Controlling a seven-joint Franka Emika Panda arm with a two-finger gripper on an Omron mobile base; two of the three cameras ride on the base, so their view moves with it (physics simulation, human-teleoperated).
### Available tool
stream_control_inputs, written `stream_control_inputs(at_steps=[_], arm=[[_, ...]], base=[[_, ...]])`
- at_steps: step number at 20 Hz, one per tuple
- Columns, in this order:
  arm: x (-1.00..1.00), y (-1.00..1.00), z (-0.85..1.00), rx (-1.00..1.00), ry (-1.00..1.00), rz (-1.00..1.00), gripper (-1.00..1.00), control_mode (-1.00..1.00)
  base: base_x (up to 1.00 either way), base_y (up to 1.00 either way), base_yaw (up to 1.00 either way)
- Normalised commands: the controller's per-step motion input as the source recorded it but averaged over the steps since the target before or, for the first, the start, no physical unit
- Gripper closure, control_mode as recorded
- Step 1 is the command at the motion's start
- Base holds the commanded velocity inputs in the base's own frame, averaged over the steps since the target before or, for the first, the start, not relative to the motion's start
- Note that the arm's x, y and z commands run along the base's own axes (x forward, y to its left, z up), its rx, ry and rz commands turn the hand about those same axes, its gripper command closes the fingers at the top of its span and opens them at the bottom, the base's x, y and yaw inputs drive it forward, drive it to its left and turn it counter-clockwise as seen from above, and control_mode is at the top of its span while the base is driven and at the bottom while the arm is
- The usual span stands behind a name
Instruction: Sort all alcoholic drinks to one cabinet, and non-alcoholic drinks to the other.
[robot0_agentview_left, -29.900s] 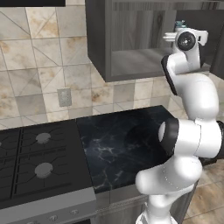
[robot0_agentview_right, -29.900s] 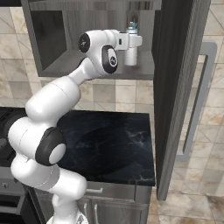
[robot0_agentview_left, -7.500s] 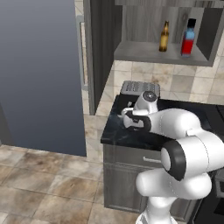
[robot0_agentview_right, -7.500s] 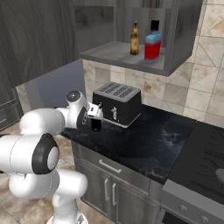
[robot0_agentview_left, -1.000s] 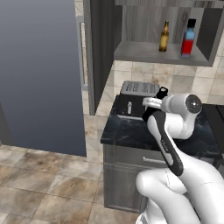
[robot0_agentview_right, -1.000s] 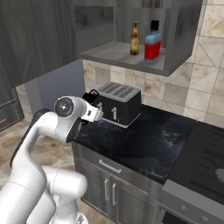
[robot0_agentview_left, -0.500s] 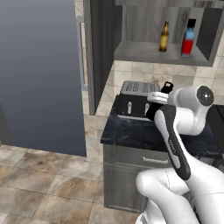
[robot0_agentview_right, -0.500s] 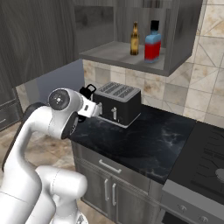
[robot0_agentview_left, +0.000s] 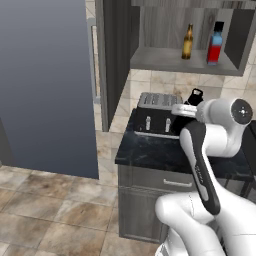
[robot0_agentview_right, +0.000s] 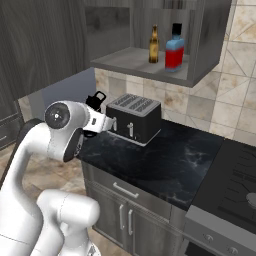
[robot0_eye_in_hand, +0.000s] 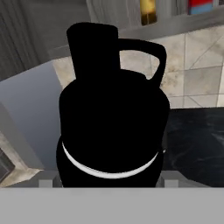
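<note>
Kitchen walls of pale tile are surrounding a dark marble surface (robot0_agentview_right: 190, 160) carrying one black toaster (robot0_agentview_right: 135, 118). Above it, one open grey wall cabinet (robot0_agentview_left: 186, 62) is holding two alcoholic drinks side by side: one slim amber bottle (robot0_agentview_left: 188, 42) and one squat red bottle (robot0_agentview_left: 216, 43). The white arm's claw (robot0_agentview_right: 98, 109) is gripping one small black bottle (robot0_eye_in_hand: 111, 127) with a thin white band, lifted beside the toaster. That bottle is looking rigid, light and smooth, probably slippery; its wide body is offering the surest hold, its thin looped handle the weakest.
</note>
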Motion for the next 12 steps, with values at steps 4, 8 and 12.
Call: stream_control_inputs(at_steps=[4, 8, 12], arm=[[-0.18, 0.00, 0.23, -0.15, -0.18, 0.00, 1.00, -1.00], [-0.25, 0.00, 0.28, -0.14, -0.16, 0.00, 1.00, -1.00], [-0.31, 0.00, 0.32, -0.09, -0.08, 0.00, 1.00, -1.00]], base=[[0.00, 0.00, 0.00], [0.00, 0.00, 0.00], [0.00, 0.00, 0.00]])
